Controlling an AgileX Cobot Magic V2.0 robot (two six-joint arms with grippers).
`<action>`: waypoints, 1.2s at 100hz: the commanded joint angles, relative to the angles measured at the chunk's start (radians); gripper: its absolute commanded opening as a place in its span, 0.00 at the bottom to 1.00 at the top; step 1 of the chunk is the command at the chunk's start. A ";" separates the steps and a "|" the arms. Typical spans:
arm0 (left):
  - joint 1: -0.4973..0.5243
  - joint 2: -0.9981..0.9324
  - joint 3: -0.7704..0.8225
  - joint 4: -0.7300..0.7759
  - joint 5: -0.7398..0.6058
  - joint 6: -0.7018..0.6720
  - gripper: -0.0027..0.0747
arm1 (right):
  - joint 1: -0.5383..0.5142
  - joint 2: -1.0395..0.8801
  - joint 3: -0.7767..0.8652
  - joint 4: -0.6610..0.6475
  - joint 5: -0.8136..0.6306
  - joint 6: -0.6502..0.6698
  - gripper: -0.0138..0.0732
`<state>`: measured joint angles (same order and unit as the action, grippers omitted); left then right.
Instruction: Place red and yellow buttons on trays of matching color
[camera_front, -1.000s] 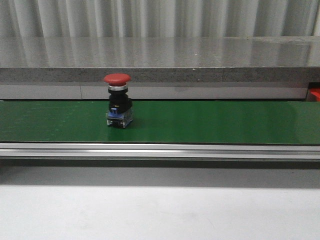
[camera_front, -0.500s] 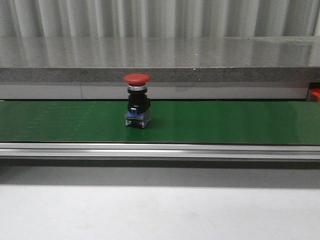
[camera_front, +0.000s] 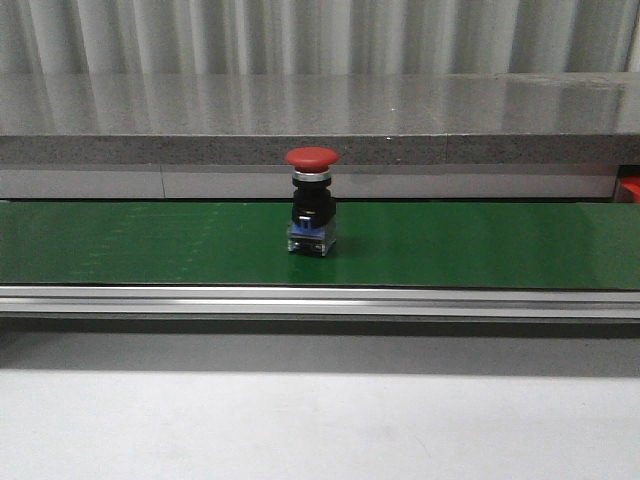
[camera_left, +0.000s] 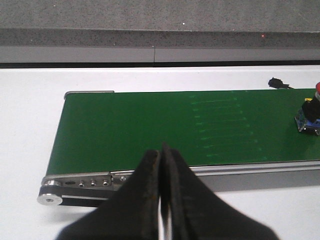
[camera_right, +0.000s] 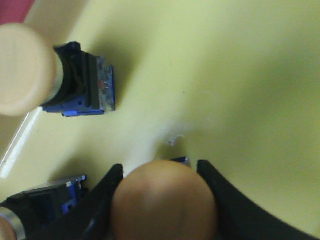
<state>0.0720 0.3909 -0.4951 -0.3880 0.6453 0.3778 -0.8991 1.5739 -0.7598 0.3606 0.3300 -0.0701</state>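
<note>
Red button (camera_front: 312, 201) is standing upright on the green conveyor belt (camera_front: 480, 245), a little left of the belt's middle in the front view, its red mushroom cap on top, a black body under it and a blue and clear block at the base touching the belt. In the left wrist view the same button is showing only partly at the belt's right end (camera_left: 311, 111), well apart from the left gripper (camera_left: 161, 192), whose dark fingers are pressing together with nothing between them, hanging near the belt's left end over the metal side rail (camera_left: 85, 181). Beyond the belt a grey stone ledge (camera_front: 320, 120) is running across the far side, and a white tabletop (camera_front: 320, 425) is lying on the near side. The right gripper (camera_right: 162, 200) is pinching the rounded cap of a yellow button (camera_right: 164, 202) over the yellow tray (camera_right: 240, 75). Another yellow button (camera_right: 50, 80) is standing upright on that tray, and a third button (camera_right: 35, 205), blurred, is showing just beside the held one.
</note>
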 joint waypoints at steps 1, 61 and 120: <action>-0.008 0.004 -0.027 -0.026 -0.067 0.001 0.01 | -0.006 -0.029 -0.020 0.001 -0.030 0.000 0.28; -0.008 0.004 -0.027 -0.026 -0.067 0.001 0.01 | -0.005 -0.143 -0.042 0.001 -0.017 -0.005 0.85; -0.008 0.004 -0.027 -0.026 -0.067 0.001 0.01 | 0.647 -0.303 -0.231 0.023 0.252 -0.288 0.85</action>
<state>0.0720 0.3909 -0.4951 -0.3880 0.6453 0.3778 -0.3614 1.3005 -0.9570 0.3673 0.5851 -0.2844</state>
